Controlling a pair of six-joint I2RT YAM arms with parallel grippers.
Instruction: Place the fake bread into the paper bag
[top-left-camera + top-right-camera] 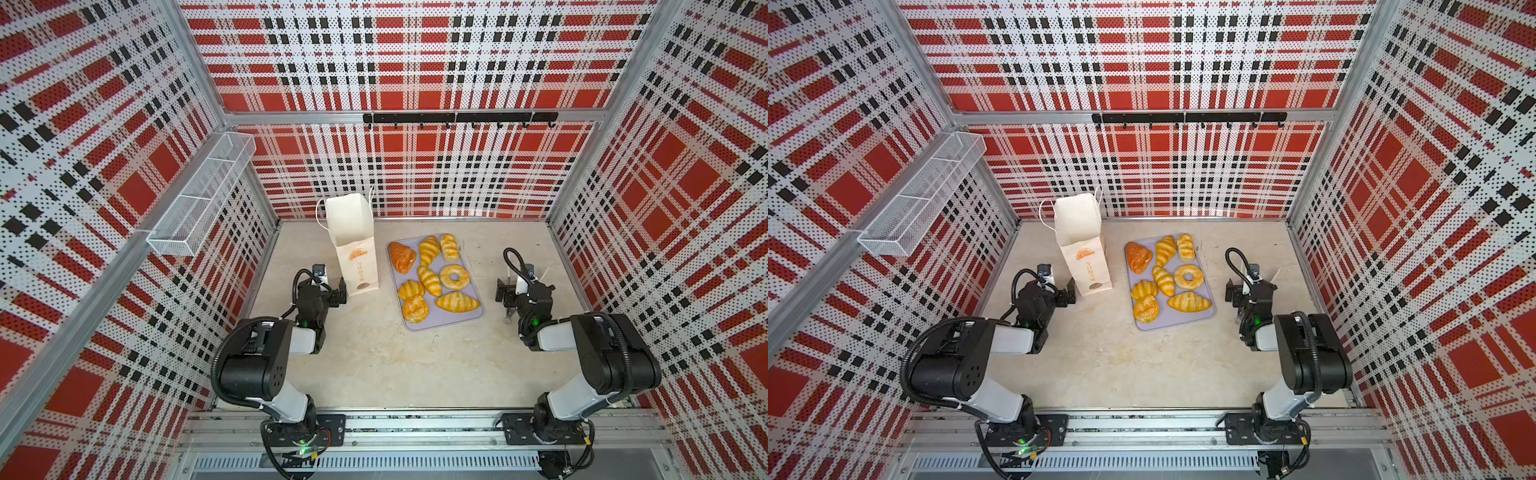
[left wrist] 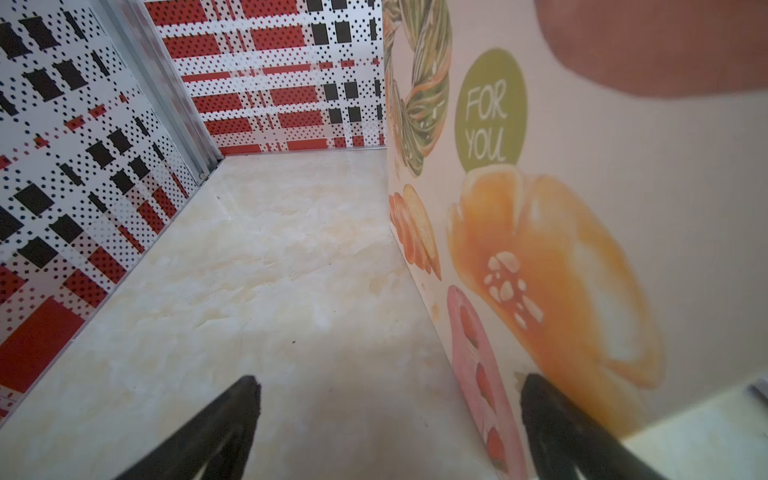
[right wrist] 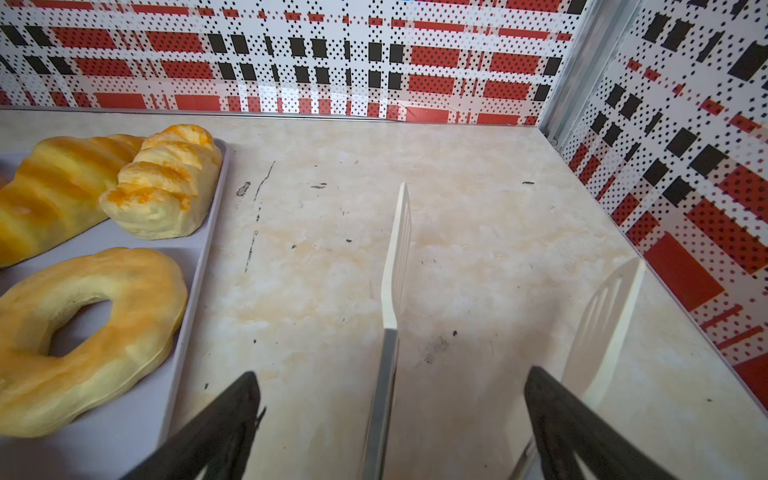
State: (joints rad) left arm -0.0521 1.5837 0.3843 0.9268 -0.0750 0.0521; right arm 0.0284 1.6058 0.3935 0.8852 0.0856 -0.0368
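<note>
Your task is at its start: all of the fake bread [image 1: 429, 280] lies on the lilac tray [image 1: 473, 318], and the paper bag [image 1: 351, 245] stands upright with its mouth open at 9 o'clock of that tray, apart from it. Your left gripper [image 1: 340, 293] sits low at 7 o'clock of the bag's base with its jaws spread wide, one finger just beside the printed side wall. I judge you do best to hold it there as a brace, so the tall, light bag does not tip when a piece drops in. Your right gripper [image 3: 390, 376] waits at 3 o'clock of the tray, jaws also wide apart, with white tongs [image 3: 397, 257] reaching forward between them; whether they are fastened to the fingers you cannot tell. Start with the ring bagel [image 1: 453, 276], nearest that side, squeeze gently since the pieces look soft and glossy, lift well clear of the bag's rim, and release straight down its mouth. Count: eight pastries, namely five golden striped croissants and rolls, one bagel, one round bun [image 1: 414, 309] and one dark reddish-brown croissant [image 1: 402, 257]; one bag; one tray; one pair of tongs; two grippers
</note>
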